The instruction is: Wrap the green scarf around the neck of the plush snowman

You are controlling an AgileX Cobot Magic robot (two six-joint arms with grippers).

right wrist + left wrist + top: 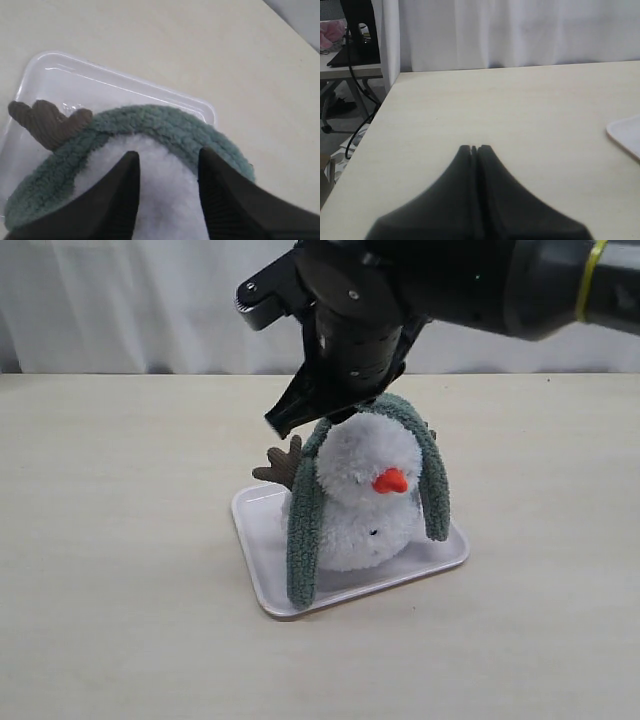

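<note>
Exterior view, dial centred on the plush snowman (360, 510), which sits leaning on a white tray (255, 540) in the middle of the table (120, 540), its carrot nose (391, 481) facing 4 o'clock. The green scarf (303, 530) arches over the crown of the head rather than lying in the neck (350, 512). Its longer end hangs to the tray at 8 o'clock and its shorter end stops at 3 o'clock, clear of the tray. The right gripper (168, 154) hovers at 12 o'clock with its jaws parted. In the wrist view they straddle white plush, the scarf band curves just beyond the tips, and nothing is clamped. The left gripper (475, 148) is pressed closed and empty over bare table, well apart from the toy. The drape appears done and the wrap not yet made. To do it well, take one hanging end low down, preferably the longer one at 8 o'clock, and carry it across the front beneath the nose. Pinch fabric only, since catching plush would tip the leaning toy off its base. Mind the brown twig arm (280, 465) at 10 o'clock, which may snag the band, and draw gently so the arch slides down into the crease.
</note>
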